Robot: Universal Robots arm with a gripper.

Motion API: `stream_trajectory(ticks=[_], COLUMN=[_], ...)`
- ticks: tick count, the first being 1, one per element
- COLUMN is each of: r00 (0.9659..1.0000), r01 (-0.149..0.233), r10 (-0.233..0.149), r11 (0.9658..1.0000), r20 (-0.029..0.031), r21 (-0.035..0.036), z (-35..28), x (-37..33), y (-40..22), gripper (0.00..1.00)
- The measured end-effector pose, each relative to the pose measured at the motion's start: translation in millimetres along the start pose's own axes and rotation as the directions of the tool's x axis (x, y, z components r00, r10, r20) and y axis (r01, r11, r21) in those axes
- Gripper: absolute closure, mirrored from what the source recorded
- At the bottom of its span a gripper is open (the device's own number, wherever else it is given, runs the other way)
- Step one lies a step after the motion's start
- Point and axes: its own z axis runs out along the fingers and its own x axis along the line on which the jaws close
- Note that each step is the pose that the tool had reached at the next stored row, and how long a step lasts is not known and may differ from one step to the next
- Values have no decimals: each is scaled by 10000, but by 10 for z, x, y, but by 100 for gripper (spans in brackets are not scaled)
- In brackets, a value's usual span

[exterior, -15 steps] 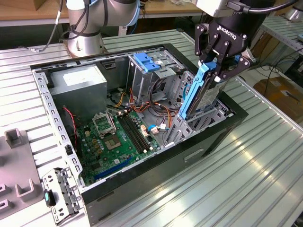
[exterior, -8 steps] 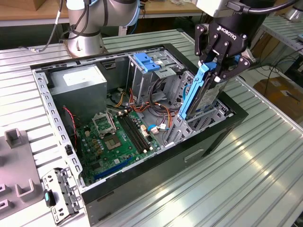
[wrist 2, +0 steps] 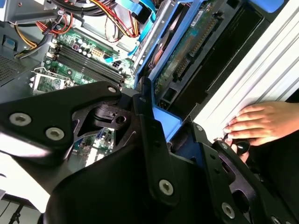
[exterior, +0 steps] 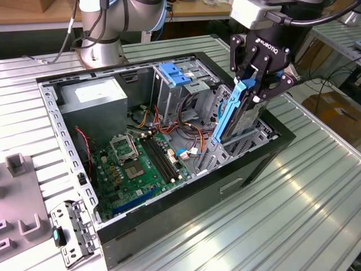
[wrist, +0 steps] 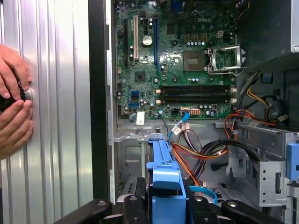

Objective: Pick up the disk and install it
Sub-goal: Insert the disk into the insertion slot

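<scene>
The flat, dark rectangular disk (exterior: 236,116), framed by bright blue plastic rails, is being held on edge and slightly tilted by the black metal gripper (exterior: 255,86). Its upper end is being clamped from both sides by the fingers. The disk's lower end is being seen right at the mouth of the grey metal drive cage (exterior: 251,141), at the exterior view's right end of the open black computer case (exterior: 186,220).

In the second wrist view, the disk's green circuit-board face (wrist 2: 187,51) is being shown just past the black finger links (wrist 2: 154,140). In the first wrist view, its blue rail (wrist: 163,172) is being seen between the two fingers (wrist: 133,206).

The green motherboard (exterior: 141,164) is being shown flat on the case floor, to the exterior view's left of the disk. A wide blue plastic latch piece (exterior: 172,73) is being seen on top of a second cage, apart from the gripper. A person's hand (wrist 2: 261,122) is being rested on the ribbed silver metal table (exterior: 316,197), beside the case's outer wall.
</scene>
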Motion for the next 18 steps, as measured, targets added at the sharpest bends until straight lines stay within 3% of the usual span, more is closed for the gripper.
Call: stream_trajectory(ticks=[7, 10, 11, 18], r00=[10000, 10000, 10000, 10000], r01=[0, 0, 0, 0], r10=[0, 0, 0, 0], r11=[10000, 10000, 10000, 10000], r20=[1, 3, 4, 0], r21=[0, 1, 0, 0], z=[19, 27, 63, 219], x=[0, -1, -1, -5], y=[0, 1, 1, 4], gripper=[64, 56, 50, 50])
